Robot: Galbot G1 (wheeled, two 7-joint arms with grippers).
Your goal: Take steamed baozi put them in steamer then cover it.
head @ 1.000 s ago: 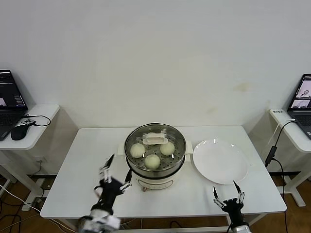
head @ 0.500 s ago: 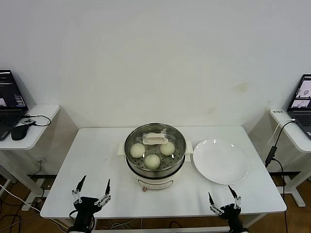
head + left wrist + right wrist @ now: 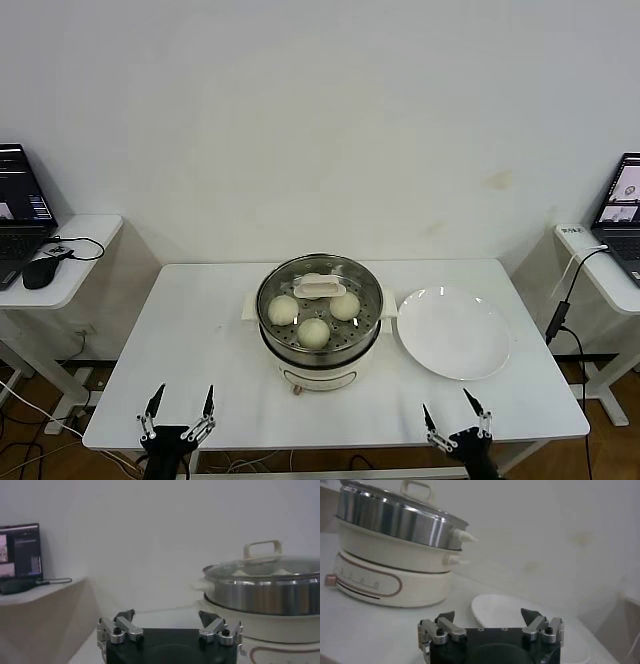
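Observation:
The steamer (image 3: 320, 335) stands mid-table on its cream base. The glass cover (image 3: 320, 300) with its cream handle (image 3: 319, 288) sits on it. Three baozi show through the glass (image 3: 313, 331); a fourth is hidden under the handle. My left gripper (image 3: 180, 412) is open and empty at the table's front left edge, apart from the steamer. My right gripper (image 3: 455, 417) is open and empty at the front right edge. The left wrist view shows the covered steamer (image 3: 265, 592) beyond the left gripper (image 3: 166, 619). The right wrist view shows the steamer (image 3: 395, 525) and the right gripper (image 3: 488, 617).
A flat white plate (image 3: 453, 332) lies bare right of the steamer, also in the right wrist view (image 3: 505, 607). Side tables with laptops stand at the far left (image 3: 20, 215) and far right (image 3: 620, 205). A cable (image 3: 560, 300) hangs off the right.
My left gripper has drawn back from beside the steamer down to the front left edge. My right gripper has sunk a little lower at the front right edge. The cover stays on the steamer.

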